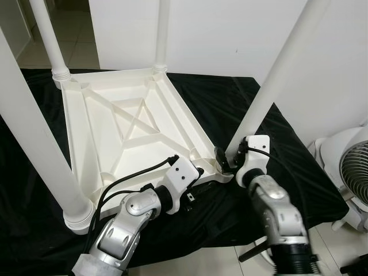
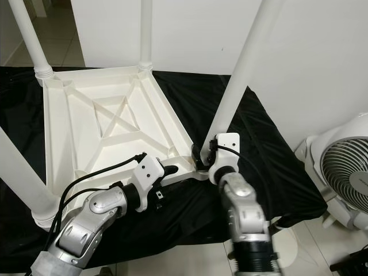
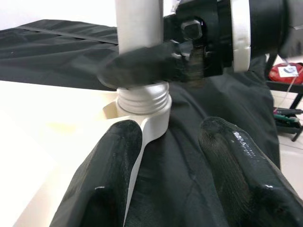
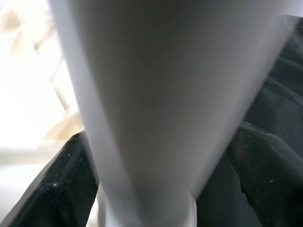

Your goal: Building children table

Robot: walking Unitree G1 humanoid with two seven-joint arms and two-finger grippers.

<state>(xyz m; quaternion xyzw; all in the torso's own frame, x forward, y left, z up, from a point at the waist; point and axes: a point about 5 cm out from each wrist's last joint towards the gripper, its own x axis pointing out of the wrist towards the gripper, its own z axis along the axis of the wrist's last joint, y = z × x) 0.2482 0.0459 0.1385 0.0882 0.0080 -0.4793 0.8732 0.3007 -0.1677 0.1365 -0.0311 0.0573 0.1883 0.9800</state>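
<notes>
Right gripper [image 1: 225, 161] hugging white table leg [image 1: 276, 75] near its bottom; left gripper [image 3: 173, 156] open, touching table corner [image 3: 142, 130].

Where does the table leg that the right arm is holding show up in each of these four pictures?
Left eye view: the leg slants from upper right down to the tabletop's near corner.
Right eye view: same leg, right of centre.
Left wrist view: upright at top centre, above its threaded socket.
Right wrist view: close up.
Shared landmark: black cloth.
</notes>
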